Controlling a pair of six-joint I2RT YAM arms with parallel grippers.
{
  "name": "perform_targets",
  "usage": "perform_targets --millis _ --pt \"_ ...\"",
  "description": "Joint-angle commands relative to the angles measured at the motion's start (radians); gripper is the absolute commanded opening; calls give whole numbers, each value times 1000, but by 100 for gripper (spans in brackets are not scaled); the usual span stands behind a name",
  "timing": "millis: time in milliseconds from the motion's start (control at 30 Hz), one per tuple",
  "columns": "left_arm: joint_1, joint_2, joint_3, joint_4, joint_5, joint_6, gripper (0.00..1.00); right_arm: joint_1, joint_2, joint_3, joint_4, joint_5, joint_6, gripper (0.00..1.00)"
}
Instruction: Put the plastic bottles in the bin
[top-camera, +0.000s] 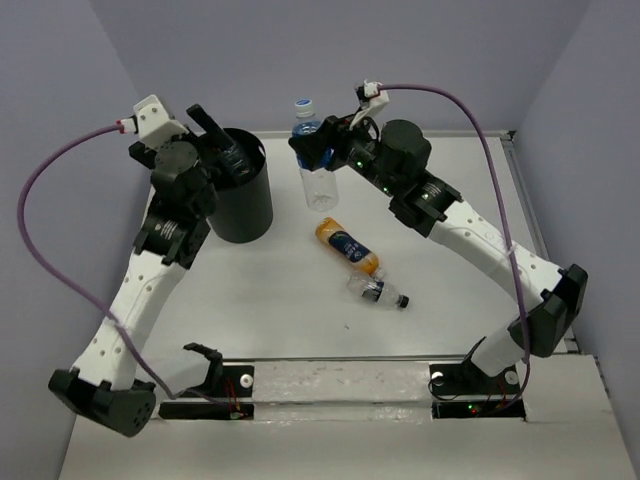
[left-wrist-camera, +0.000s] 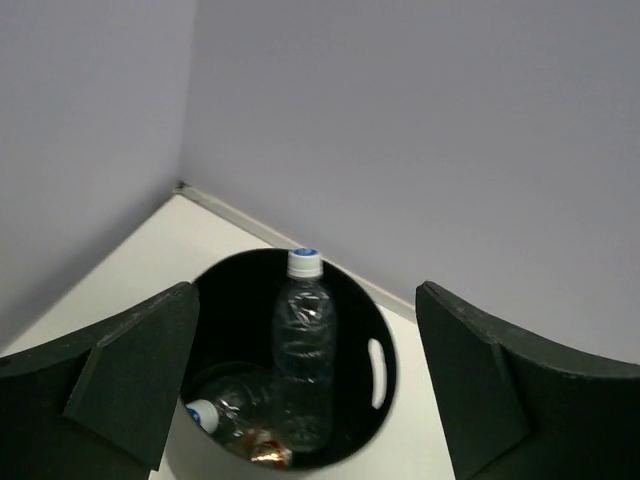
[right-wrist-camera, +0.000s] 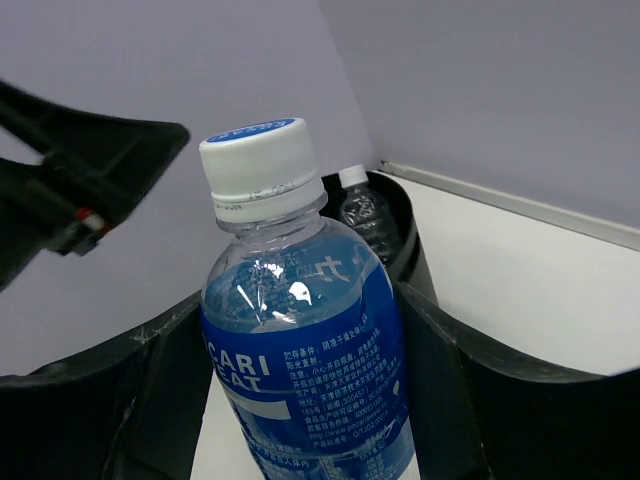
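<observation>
The black bin (top-camera: 240, 205) stands at the far left. In the left wrist view the bin (left-wrist-camera: 385, 330) holds a clear bottle (left-wrist-camera: 303, 350) leaning upright and another (left-wrist-camera: 225, 405) lying at the bottom. My left gripper (top-camera: 220, 143) is open and empty, short of the bin and higher than its mouth (left-wrist-camera: 305, 400). My right gripper (top-camera: 318, 152) is shut on a blue-labelled bottle (top-camera: 320, 188) with a white and blue cap (right-wrist-camera: 310, 380), held upright above the table, right of the bin. An orange bottle (top-camera: 345, 245) and a clear dark-capped bottle (top-camera: 378, 292) lie mid-table.
Grey walls close the table at the back and on both sides. A raised strip (top-camera: 330, 385) with both arm bases runs along the near edge. A purple cable (top-camera: 60, 180) loops out left of the left arm.
</observation>
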Motion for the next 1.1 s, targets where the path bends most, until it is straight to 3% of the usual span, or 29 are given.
perform_targets --millis 0,200,467,667,867,933,1000,1033,1067 --pt "4 -173 -54 -198 315 -188 98 52 111 135 166 -16 -23 50" --pt "4 -418 -250 -258 350 -220 96 74 309 363 256 -37 -62 49" --pt "4 -543 -333 -209 389 -251 95 92 688 824 284 -48 -102 48" --pt "4 -604 -364 -149 437 -294 94 123 893 922 440 -73 -68 47" --pt "5 -609 -313 -192 452 -275 94 172 1042 1033 431 -85 -90 48" --pt "4 -624 -296 -202 462 -281 94 181 1027 978 450 -84 -83 54" --pt "4 -629 -270 -239 471 -292 94 181 1006 939 448 -77 -85 73" --pt "4 -627 -260 -265 475 -295 94 181 977 901 433 -73 -87 88" --pt "4 -626 -252 -276 494 -298 95 181 960 886 419 -74 -90 94"
